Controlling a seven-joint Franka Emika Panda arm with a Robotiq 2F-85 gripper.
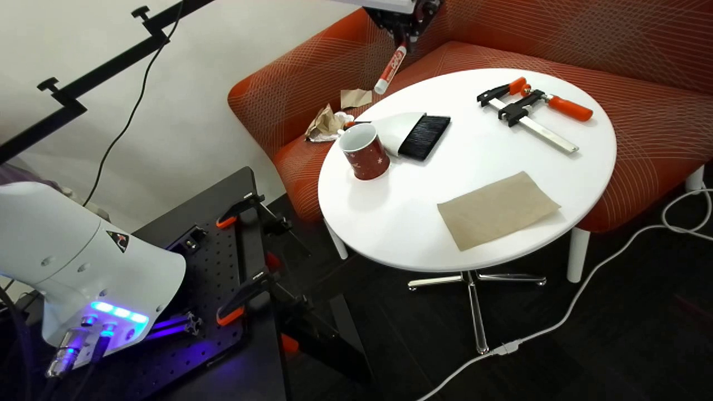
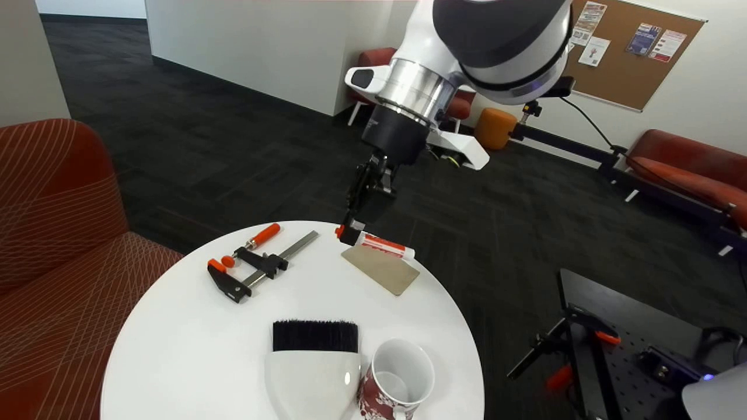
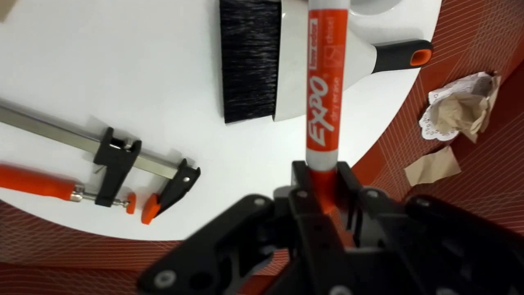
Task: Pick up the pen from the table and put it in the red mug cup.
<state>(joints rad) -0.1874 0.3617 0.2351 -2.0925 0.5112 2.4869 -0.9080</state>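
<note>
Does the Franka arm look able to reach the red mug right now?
Probably yes: the mug stands upright with its mouth uncovered; the dustpan and brush lie beside it, not over it. The gripper holds the pen aloft.

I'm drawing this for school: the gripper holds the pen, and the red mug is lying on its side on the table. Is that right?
The red mug isn't on its side: both exterior views show it standing upright on the table. The gripper does hold the pen.

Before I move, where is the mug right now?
In an exterior view, the mug stands upright near the left edge of the table, close beside the brush; the wrist view catches only part of it, at the top edge.
</note>
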